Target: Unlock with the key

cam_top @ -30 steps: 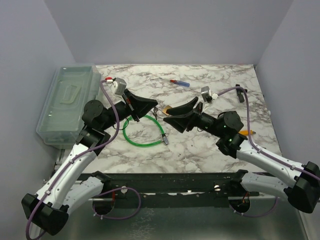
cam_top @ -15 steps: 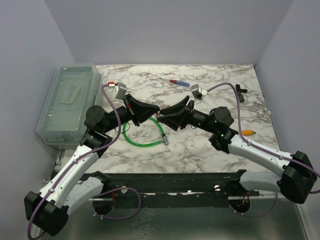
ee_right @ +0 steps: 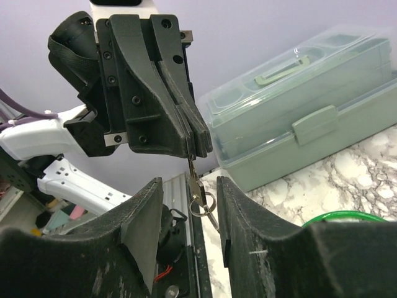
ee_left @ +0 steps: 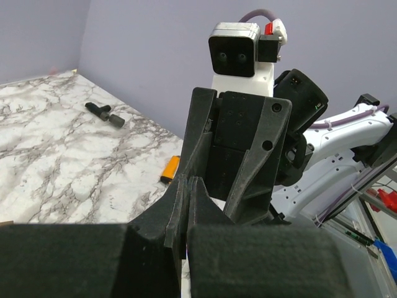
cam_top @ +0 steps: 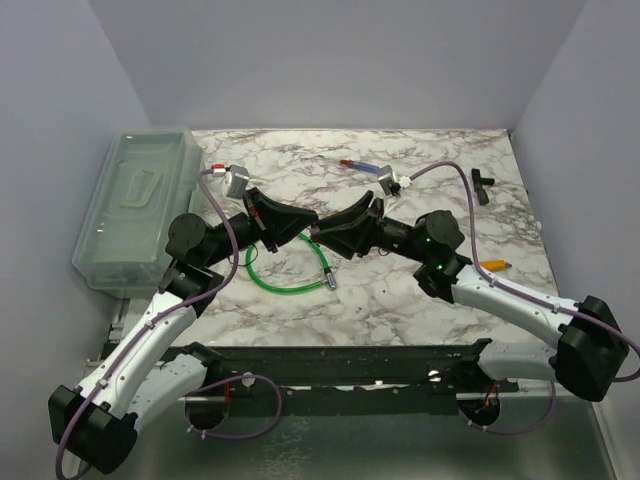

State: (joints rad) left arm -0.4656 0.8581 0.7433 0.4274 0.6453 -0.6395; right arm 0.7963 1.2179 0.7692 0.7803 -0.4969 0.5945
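End effectors meet nose to nose over the middle of the tabletop [cam_top: 400, 290] from above: left end effector [cam_top: 303, 222] and right end effector [cam_top: 318, 232] almost touching, with the green cable [cam_top: 285, 275] looped just below them. From here the key is too small to pick out, and so is any padlock

Left wrist view now: the left fingers [ee_left: 186, 205] are pressed together, and the right end effector's black body fills the frame dead ahead. What they pinch can't be seen from this side

Right wrist view tells it: the key [ee_right: 194, 181] hangs from the closed left fingertips, its ring [ee_right: 203, 203] dangling below, right between the right fingers [ee_right: 146, 217], which stand apart on either side, touching nothing

Risks: the key hangs thin and loose, so one right finger landing first could swing or twist it. Closing on the ring instead of the blade would leave it floppy. If the left lets go before the right has it, it drops toward the cable
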